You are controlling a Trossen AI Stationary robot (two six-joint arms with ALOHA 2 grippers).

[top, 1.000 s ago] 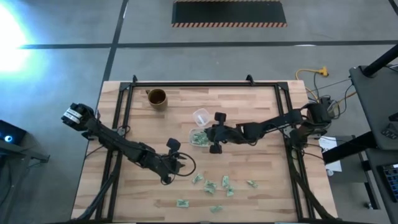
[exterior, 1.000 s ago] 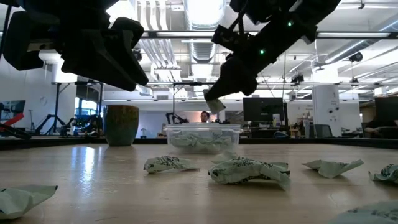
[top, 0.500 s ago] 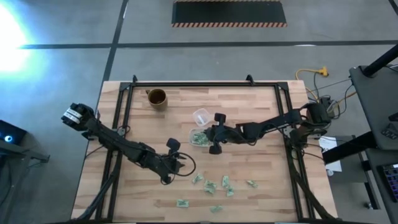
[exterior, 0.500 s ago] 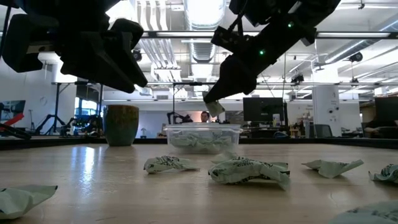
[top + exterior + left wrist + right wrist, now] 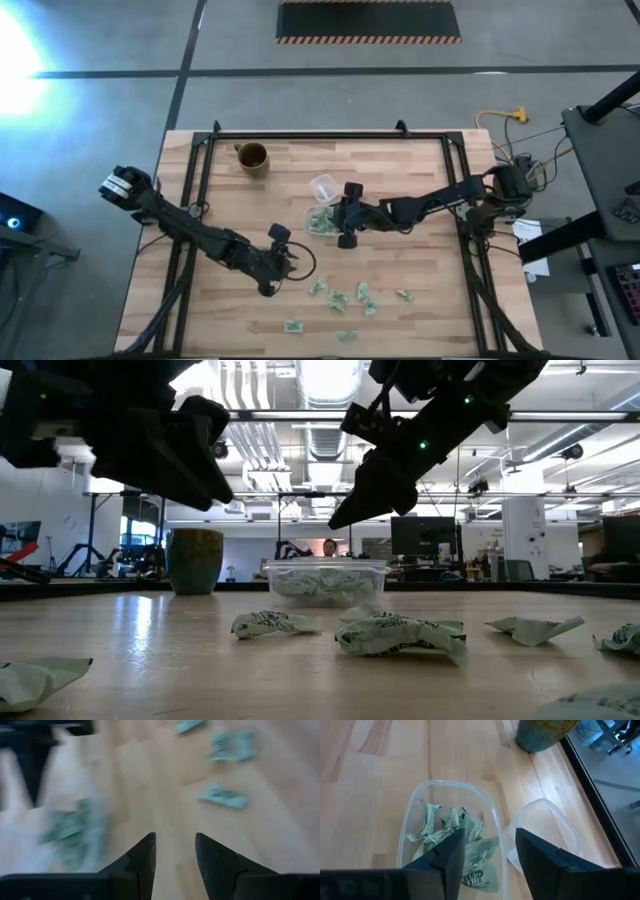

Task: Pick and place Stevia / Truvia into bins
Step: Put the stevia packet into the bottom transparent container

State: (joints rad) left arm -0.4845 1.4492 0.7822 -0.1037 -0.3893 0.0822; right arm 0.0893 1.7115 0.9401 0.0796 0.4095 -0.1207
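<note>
From my remote station, my right gripper (image 5: pixel 487 857) hangs directly over the clear bin (image 5: pixel 410 815), jaws apart and empty, with a heap of crumpled Stevia packets (image 5: pixel 450 832) lying inside just below the fingertips. My left gripper (image 5: pixel 283 262) hovers over bare wood near the table's middle, jaws parted, nothing between them. Loose packets (image 5: pixel 340 298) lie scattered on the wooden table (image 5: pixel 420 180) near its front edge, well apart from the bin; a brown mug (image 5: pixel 252 156) and a small clear cup (image 5: pixel 322 186) stand behind. I judge the drop made; best to lift straight up clear of the rim before swinging toward the nearest loose packet
</note>
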